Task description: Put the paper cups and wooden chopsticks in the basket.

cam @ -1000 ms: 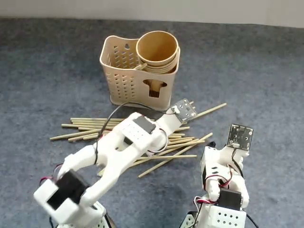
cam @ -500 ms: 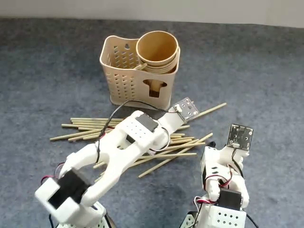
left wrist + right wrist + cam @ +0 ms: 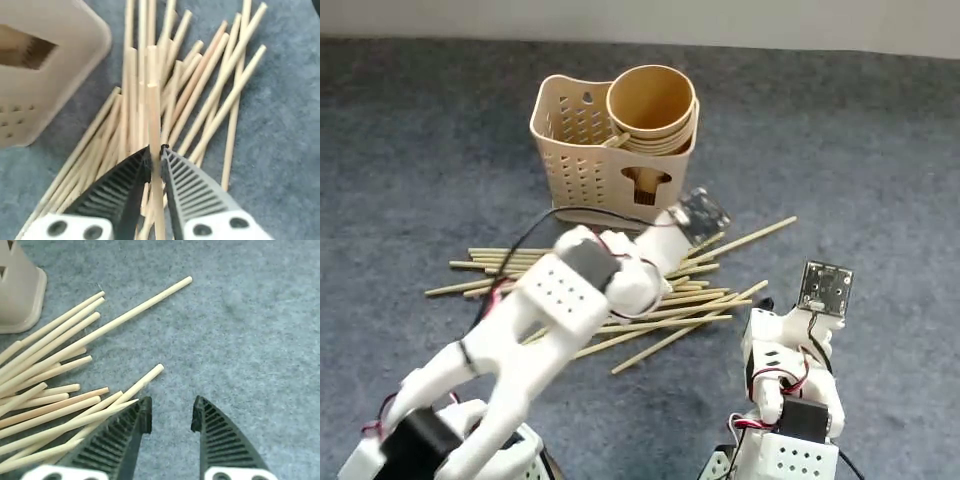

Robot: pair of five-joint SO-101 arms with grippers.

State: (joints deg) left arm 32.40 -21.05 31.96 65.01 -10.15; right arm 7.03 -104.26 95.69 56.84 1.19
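Left gripper (image 3: 156,151) clamped on one chopstick (image 3: 153,115), near side of basket (image 3: 575,170) (paper cups (image 3: 665,138) inside); right gripper (image 3: 170,416) fingers apart.

Both arms white printed plastic: left arm (image 3: 560,300), right arm (image 3: 782,350). Black servo blocks (image 3: 807,418) at joints, dotted vent holes on left's shell. Red + black cables (image 3: 798,372) run along links. Sm. grey cam PCB (image 3: 824,288) per wrist. Left gripper (image 3: 156,150) & right gripper (image 3: 171,415): 2 black ribbed jaws each, white base w/ dark screw holes.

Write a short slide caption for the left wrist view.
Left jaws shut on one wooden chopstick over the pile, beside the basket.
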